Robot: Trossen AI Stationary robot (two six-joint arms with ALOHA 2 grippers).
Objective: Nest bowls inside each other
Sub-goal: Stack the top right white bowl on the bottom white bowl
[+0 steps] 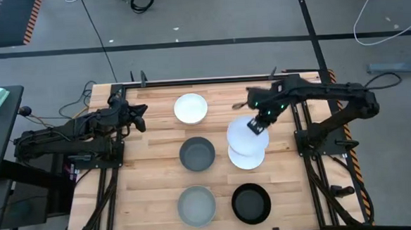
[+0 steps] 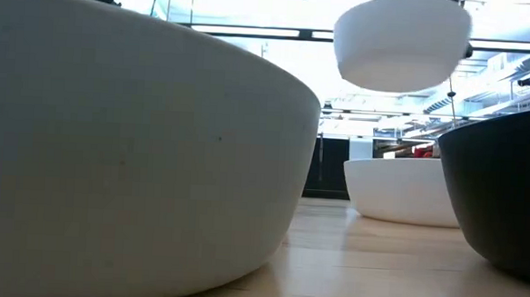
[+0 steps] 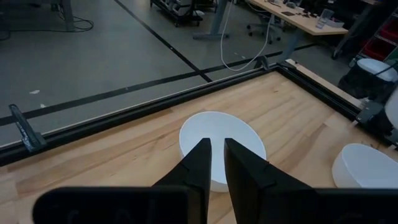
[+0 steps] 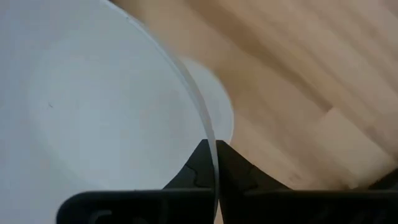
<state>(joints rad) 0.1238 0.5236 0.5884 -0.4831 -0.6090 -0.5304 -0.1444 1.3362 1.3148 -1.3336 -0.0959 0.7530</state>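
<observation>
Bowls: from above we see the right gripper (image 1: 256, 124) pinching a white bowl's (image 1: 243, 132) rim, lifted partly over the second white bowl (image 1: 248, 157) for nesting; low view confirms it airborne; the left gripper (image 3: 214, 163), jaws narrowly parted, holds nothing

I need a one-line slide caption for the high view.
Right gripper holds a white bowl above another white bowl.
</observation>
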